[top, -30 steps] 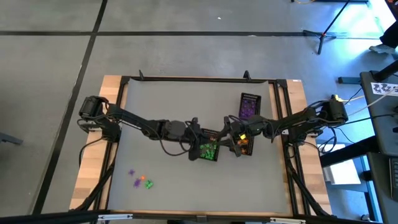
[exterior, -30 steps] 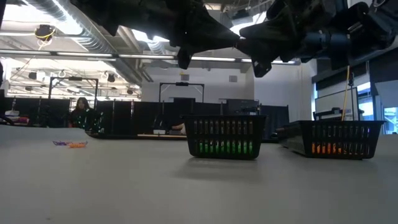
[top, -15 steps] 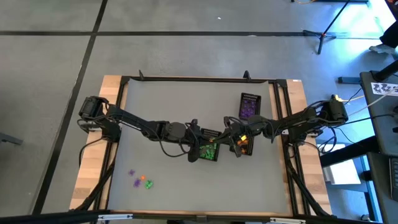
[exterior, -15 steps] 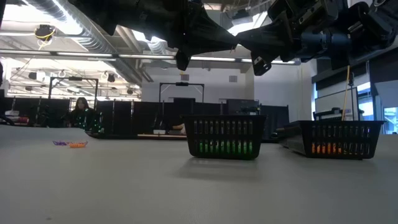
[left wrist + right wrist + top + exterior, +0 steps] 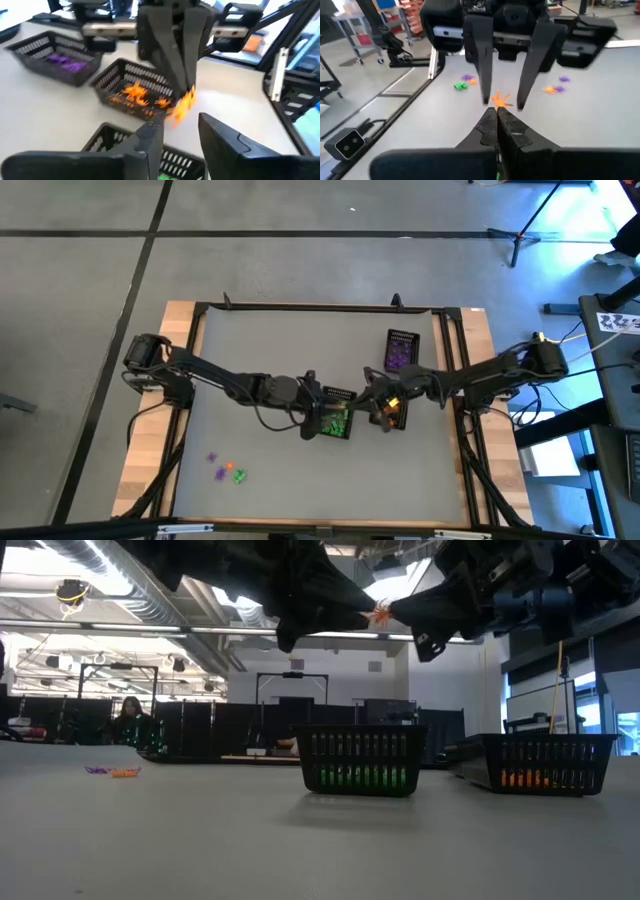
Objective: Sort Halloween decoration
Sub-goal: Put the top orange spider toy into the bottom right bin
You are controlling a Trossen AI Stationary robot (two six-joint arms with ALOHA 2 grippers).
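Reaching in from opposite sides, both arms meet over mid-table in the high view: left gripper (image 5: 322, 402) above the basket of green pieces (image 5: 335, 423), right gripper (image 5: 368, 398) beside the basket of orange pieces (image 5: 392, 415); basket of purple pieces (image 5: 401, 351) farther back; loose trinkets (image 5: 226, 471) lie close together near the front left. Low view: both grippers hang above the baskets, tips facing, with an orange trinket (image 5: 379, 616) between them. Left wrist view: left fingers (image 5: 151, 140) stand apart, nothing between them; the right gripper (image 5: 186, 84) opposite pinches the orange trinket (image 5: 182, 106) at its tips. Right wrist view: right fingers (image 5: 512, 131) pressed together on the orange trinket (image 5: 500, 99), which sits between the spread fingers of the left gripper (image 5: 503, 102)
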